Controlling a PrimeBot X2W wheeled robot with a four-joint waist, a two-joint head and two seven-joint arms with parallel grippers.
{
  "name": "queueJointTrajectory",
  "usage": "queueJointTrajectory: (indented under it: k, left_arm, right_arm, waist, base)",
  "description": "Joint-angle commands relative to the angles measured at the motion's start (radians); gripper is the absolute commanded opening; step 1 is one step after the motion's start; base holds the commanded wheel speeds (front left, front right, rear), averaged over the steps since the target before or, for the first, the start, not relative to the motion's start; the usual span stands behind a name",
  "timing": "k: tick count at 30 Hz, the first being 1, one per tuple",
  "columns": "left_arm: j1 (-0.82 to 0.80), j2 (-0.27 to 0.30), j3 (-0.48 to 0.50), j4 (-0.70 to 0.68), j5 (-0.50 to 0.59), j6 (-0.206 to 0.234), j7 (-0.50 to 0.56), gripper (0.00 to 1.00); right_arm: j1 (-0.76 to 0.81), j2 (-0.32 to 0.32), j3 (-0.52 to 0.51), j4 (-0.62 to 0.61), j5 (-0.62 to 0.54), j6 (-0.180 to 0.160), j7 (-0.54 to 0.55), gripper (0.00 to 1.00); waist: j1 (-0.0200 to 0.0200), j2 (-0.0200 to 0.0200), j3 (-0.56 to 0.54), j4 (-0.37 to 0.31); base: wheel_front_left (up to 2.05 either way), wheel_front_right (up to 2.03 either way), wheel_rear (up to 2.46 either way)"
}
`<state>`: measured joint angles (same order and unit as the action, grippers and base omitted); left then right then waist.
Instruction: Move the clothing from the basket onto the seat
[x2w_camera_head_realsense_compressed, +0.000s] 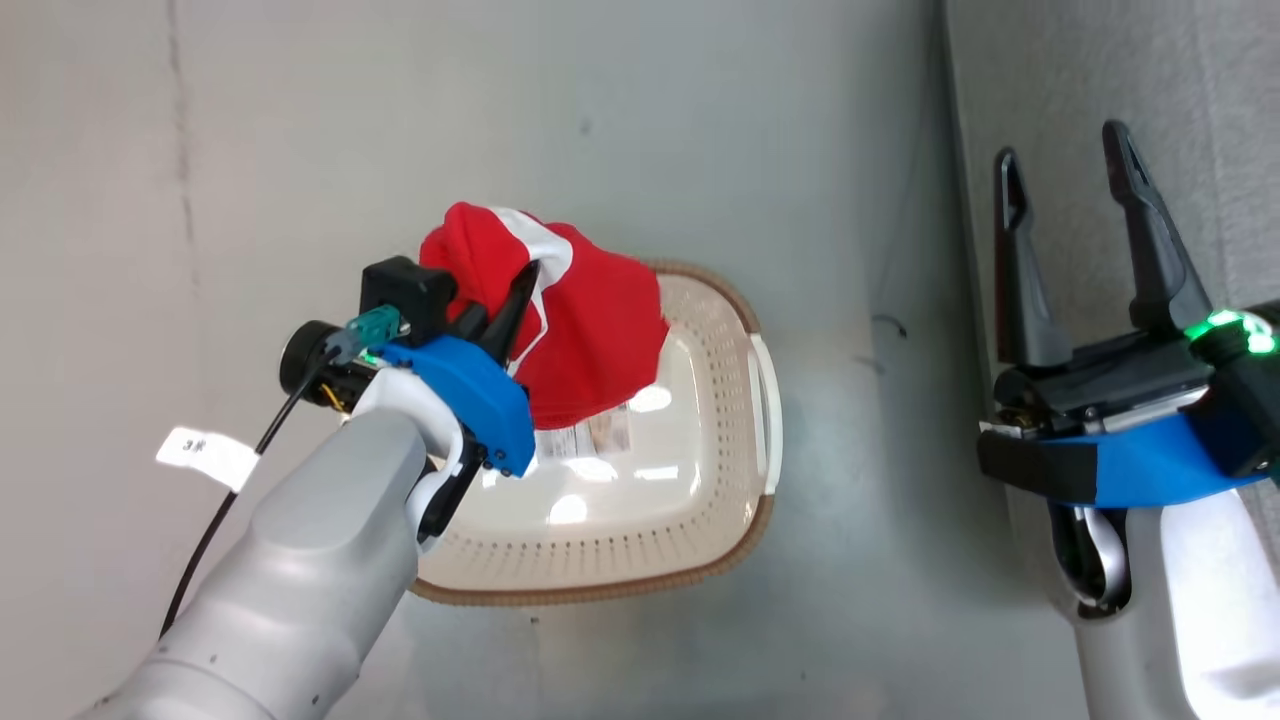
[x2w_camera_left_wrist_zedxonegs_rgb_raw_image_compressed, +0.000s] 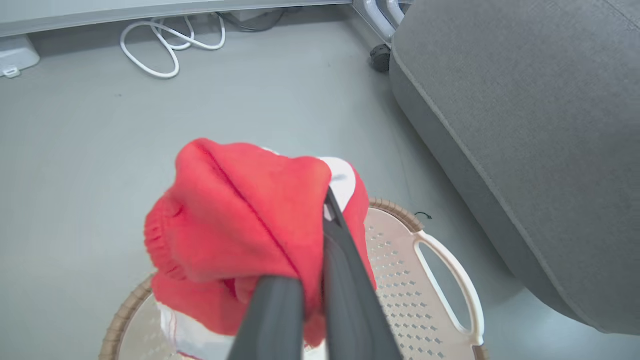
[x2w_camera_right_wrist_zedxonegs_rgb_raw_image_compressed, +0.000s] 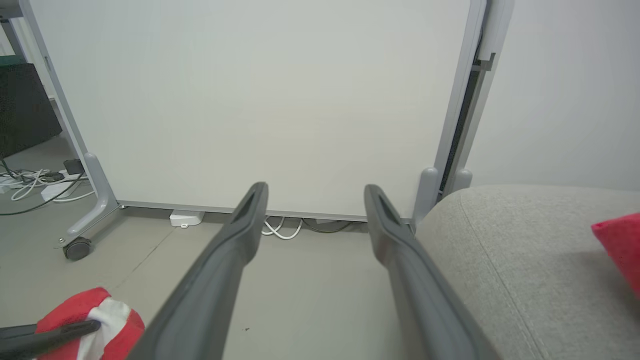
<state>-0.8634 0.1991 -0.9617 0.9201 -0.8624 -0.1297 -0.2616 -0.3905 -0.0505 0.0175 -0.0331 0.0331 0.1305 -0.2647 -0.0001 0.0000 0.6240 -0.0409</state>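
The robot's left pincer (x2w_camera_head_realsense_compressed: 515, 290) is clamped tight on a bunched garment from the clothing (x2w_camera_head_realsense_compressed: 590, 320), red with a white stripe, above the far left corner of the basket (x2w_camera_head_realsense_compressed: 700, 500). In the left wrist view the two dark fingers (x2w_camera_left_wrist_zedxonegs_rgb_raw_image_compressed: 350, 280) stand almost together, and the fabric (x2w_camera_left_wrist_zedxonegs_rgb_raw_image_compressed: 235, 215) is squeezed between them and bulges over the left one, so only its base shows. The garment's lower folds, edged in white, hang toward the basket's smooth floor (x2w_camera_left_wrist_zedxonegs_rgb_raw_image_compressed: 410, 280). Whether they touch it cannot be made out.

The right pincer (x2w_camera_head_realsense_compressed: 1065, 150) stands wide open and holds nothing. It is raised over the edge of the grey seat (x2w_camera_head_realsense_compressed: 1240, 150), well apart from the basket. Seen from its own wrist, its fingertips (x2w_camera_right_wrist_zedxonegs_rgb_raw_image_compressed: 257, 187) point at a white panel (x2w_camera_right_wrist_zedxonegs_rgb_raw_image_compressed: 250, 100) on casters, with the seat (x2w_camera_right_wrist_zedxonegs_rgb_raw_image_compressed: 500, 250) just to the right.

The basket stands on the grey floor (x2w_camera_head_realsense_compressed: 700, 120) beside the seat (x2w_camera_left_wrist_zedxonegs_rgb_raw_image_compressed: 525, 125). Its near left part is hidden behind the left forearm in the head view. A printed label (x2w_camera_head_realsense_compressed: 590, 435) on its floor is half covered by the hanging cloth and too small to read.

In the right wrist view, the held garment (x2w_camera_right_wrist_zedxonegs_rgb_raw_image_compressed: 95, 320) shows at the lower left. A second red piece (x2w_camera_right_wrist_zedxonegs_rgb_raw_image_compressed: 620, 245) lies on the seat and is cut off by the picture's right edge.
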Motion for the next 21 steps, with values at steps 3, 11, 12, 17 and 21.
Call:
queueJointTrajectory:
  k: [3,11,12,17,21]
  left_arm:
    - [0.051,0.009,0.082,-0.044,0.068,-0.001,-0.005,0.00]
    - [0.132,0.013,0.214,-0.133,0.192,-0.001,-0.005,0.00]
    - [0.141,0.012,0.229,-0.144,0.205,-0.001,-0.005,0.00]
    - [0.173,0.015,0.288,-0.218,0.266,-0.001,-0.005,0.00]
    - [0.187,0.023,0.321,-0.292,0.314,-0.001,-0.005,0.00]
  right_arm:
    - [0.030,0.000,-0.004,0.018,0.008,0.000,0.000,1.00]
    - [0.068,0.000,-0.007,0.041,0.026,0.000,0.001,1.00]
    - [0.075,0.000,-0.006,0.044,0.028,0.000,0.001,1.00]
    - [0.105,0.000,-0.009,0.056,0.042,0.000,0.000,1.00]
    - [0.129,0.000,-0.014,0.063,0.047,0.000,0.001,1.00]
  waist:
    - [0.0001,0.0000,-0.100,0.021]
    - [0.0001,0.0000,-0.209,0.030]
    - [0.0001,0.0000,-0.224,0.030]
    - [0.0001,0.0000,-0.288,0.033]
    - [0.0001,0.0000,-0.331,0.031]
  base:
    - [0.00,0.00,0.00]
    - [0.00,0.00,0.00]
    - [0.00,0.00,0.00]
    - [0.00,0.00,0.00]
    - [0.00,0.00,0.00]
